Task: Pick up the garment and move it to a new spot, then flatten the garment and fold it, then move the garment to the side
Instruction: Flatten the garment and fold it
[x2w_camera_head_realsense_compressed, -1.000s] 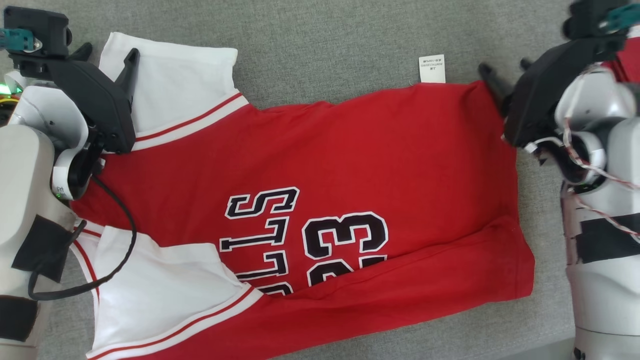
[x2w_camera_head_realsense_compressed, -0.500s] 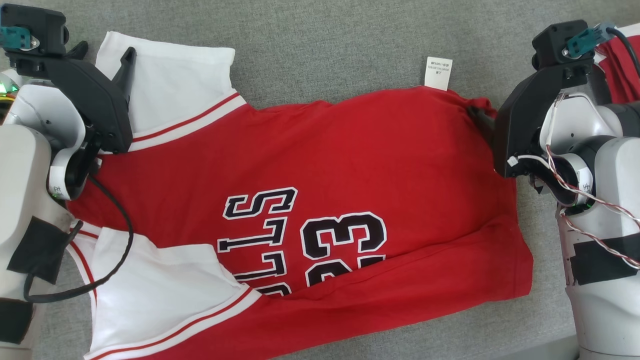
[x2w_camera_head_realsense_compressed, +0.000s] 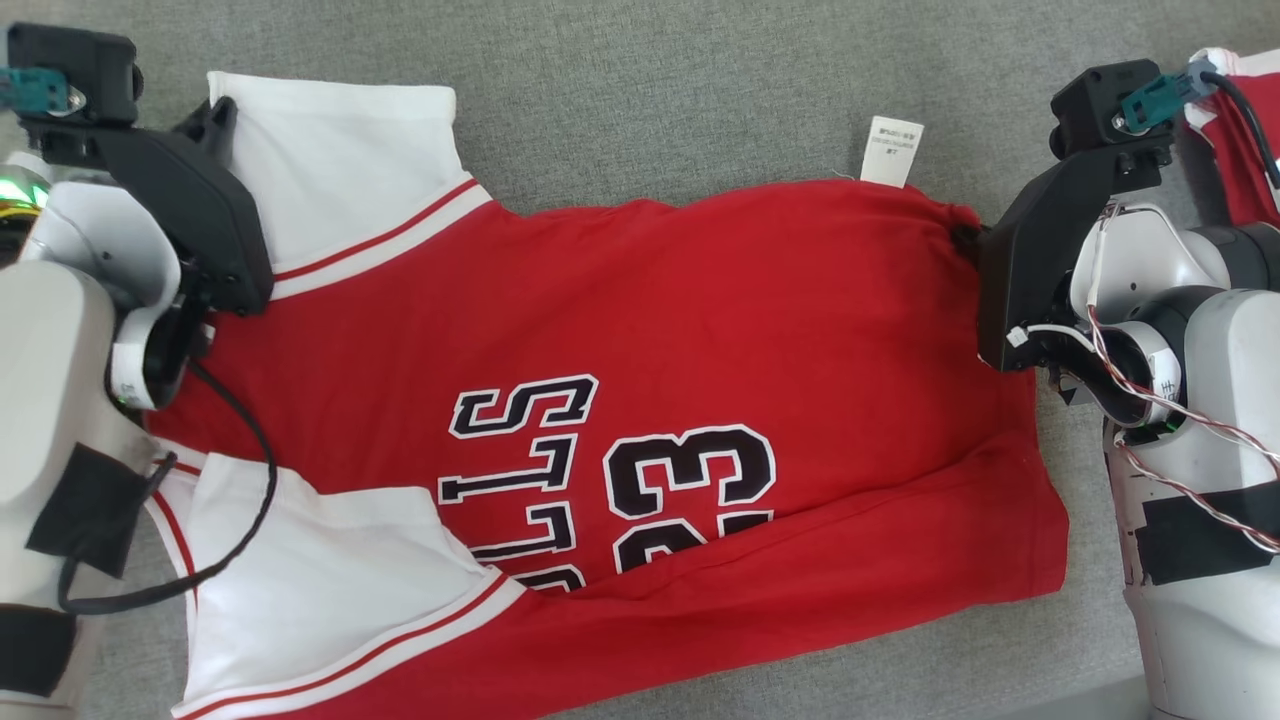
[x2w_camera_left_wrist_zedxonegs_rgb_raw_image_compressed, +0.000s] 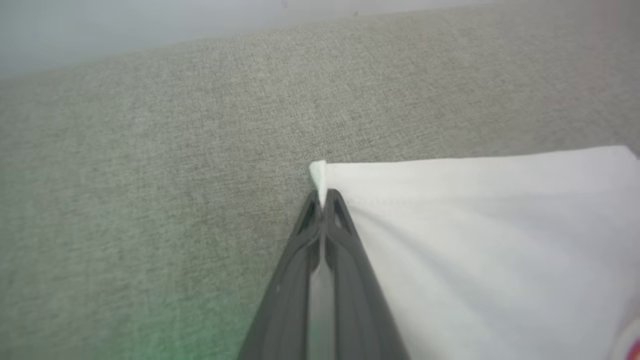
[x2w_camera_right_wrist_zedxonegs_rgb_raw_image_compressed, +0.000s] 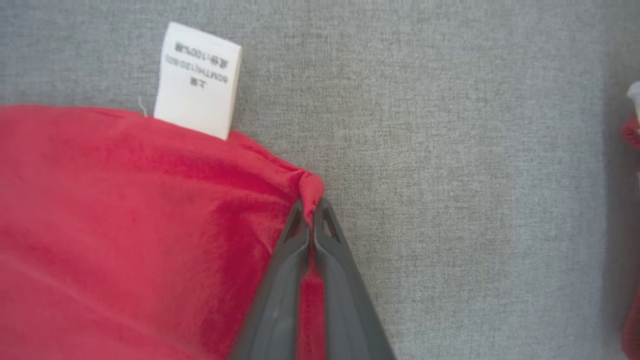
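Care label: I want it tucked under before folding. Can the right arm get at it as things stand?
Probably not freely: the label lies uncovered close by, but the right gripper is shut on the garment corner and would have to let go.

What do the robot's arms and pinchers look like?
Its left arm and right arm are pale grey and rounded, with black tape patches. The left gripper and right gripper each have two long, dark, pointed fingers. A black cable loops beside the left arm; red-and-white twisted wires run along the right.
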